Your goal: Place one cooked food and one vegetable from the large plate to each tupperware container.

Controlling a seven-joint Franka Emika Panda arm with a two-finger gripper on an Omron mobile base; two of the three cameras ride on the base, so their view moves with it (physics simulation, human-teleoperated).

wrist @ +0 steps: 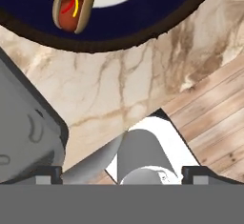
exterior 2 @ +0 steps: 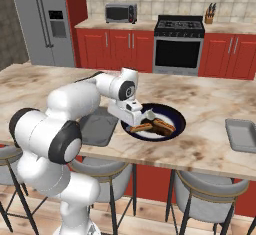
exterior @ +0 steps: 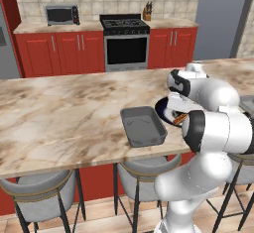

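The large plate (exterior 2: 178, 115), navy-rimmed, lies near the counter's front edge, partly behind my arm in the left base view (exterior: 159, 109). On it are hot dogs (exterior 2: 161, 125) and a pale vegetable piece (exterior 2: 148, 114). In the hand view one hot dog (wrist: 74, 4) lies across the plate's rim (wrist: 124, 30). One grey tupperware container (exterior: 143, 125) sits just left of the plate, its corner (wrist: 24, 132) showing in the hand view. The other container (exterior 2: 241, 135) is far to the right. My gripper (exterior 2: 136, 124) hovers over the plate's near left edge, open and empty, fingertips (wrist: 47, 173) wide apart.
The marble counter (exterior: 59, 113) drops to a wooden floor (wrist: 214, 123) just past the plate. Grey stools (exterior 2: 200, 189) stand under the front edge. Stove (exterior: 125, 41) and microwave (exterior: 62, 15) are on the far wall.
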